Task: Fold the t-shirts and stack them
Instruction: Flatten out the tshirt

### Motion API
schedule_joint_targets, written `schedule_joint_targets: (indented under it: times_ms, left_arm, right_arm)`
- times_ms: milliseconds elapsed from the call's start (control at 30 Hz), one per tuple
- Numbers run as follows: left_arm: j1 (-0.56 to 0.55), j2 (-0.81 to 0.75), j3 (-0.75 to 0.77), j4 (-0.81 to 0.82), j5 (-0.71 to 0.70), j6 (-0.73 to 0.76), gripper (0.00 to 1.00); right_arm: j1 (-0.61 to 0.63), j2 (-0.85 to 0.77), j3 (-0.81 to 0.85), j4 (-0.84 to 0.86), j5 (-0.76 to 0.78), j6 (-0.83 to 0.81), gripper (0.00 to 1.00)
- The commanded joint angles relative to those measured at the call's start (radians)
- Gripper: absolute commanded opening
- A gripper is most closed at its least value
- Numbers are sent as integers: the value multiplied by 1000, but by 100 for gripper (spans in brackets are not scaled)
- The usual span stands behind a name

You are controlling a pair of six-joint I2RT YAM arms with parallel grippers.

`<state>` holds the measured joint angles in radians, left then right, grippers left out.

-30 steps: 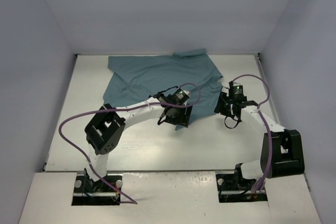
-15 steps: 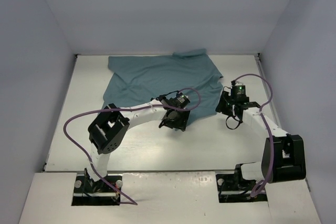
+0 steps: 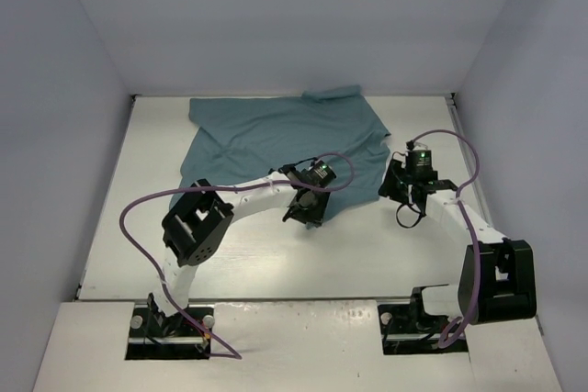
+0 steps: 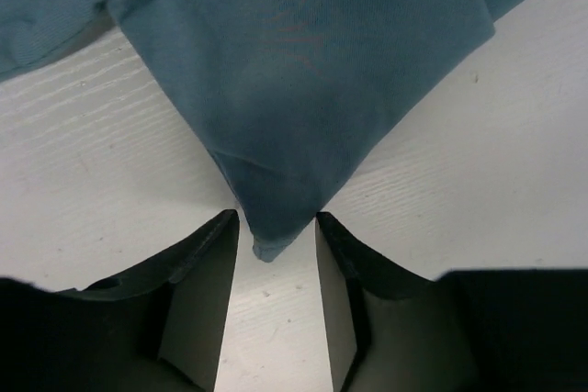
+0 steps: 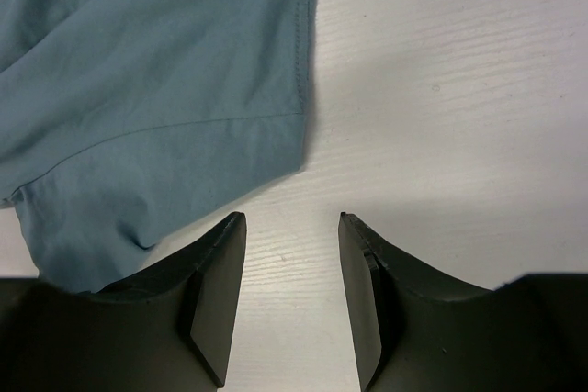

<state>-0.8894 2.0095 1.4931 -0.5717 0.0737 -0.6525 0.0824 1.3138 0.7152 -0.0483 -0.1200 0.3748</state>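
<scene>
A single teal t-shirt [image 3: 276,140] is spread unfolded on the far half of the white table [image 3: 367,254], with its far edge close to the back wall [image 3: 303,25]. The table is enclosed by pale grey walls at the back and at both sides. Purple cables [image 3: 147,204] are looped above the two arms, and the left arm [image 3: 248,197] is stretched across the near part of the cloth.

The cloth is plain, soft and lightly creased. A small flap juts out at its far edge, and a pointed corner is directed toward the near side.

The left hand [image 4: 274,219] is held spread and lowered at that pointed corner, so that the tip of the cloth is lodged between its two fingers [image 4: 197,300]; a firm pinch cannot be made out. The right hand [image 5: 292,218] is likewise held spread, over bare table just beside the stitched hem [image 5: 303,61] on the shirt's right side.
</scene>
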Motion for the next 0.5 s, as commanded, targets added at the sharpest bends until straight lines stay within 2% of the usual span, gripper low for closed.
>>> schedule_joint_targets:
  times_ms: [0,33,100,233,333,467]
  left_arm:
    - [-13,-22,51,-4,48,4,19]
    - [-13,-27,57,-6,64,3,7]
    - [-13,-42,76,-14,93,-5,0]
    - [-9,-110,168,-40,201,-33,0]
    - [53,-163,227,-31,266,-63,0]
    - [263,-149,134,74,291,-179,0]
  right_arm:
    - [-16,-48,-3,33,15,8,42]
    - [-18,-53,-5,33,17,9,42]
    - [-23,-65,-9,32,24,8,42]
    - [-35,-88,-9,31,33,6,42]
    - [-38,-92,-2,30,35,5,41]
    - [-37,-78,19,30,20,2,42]
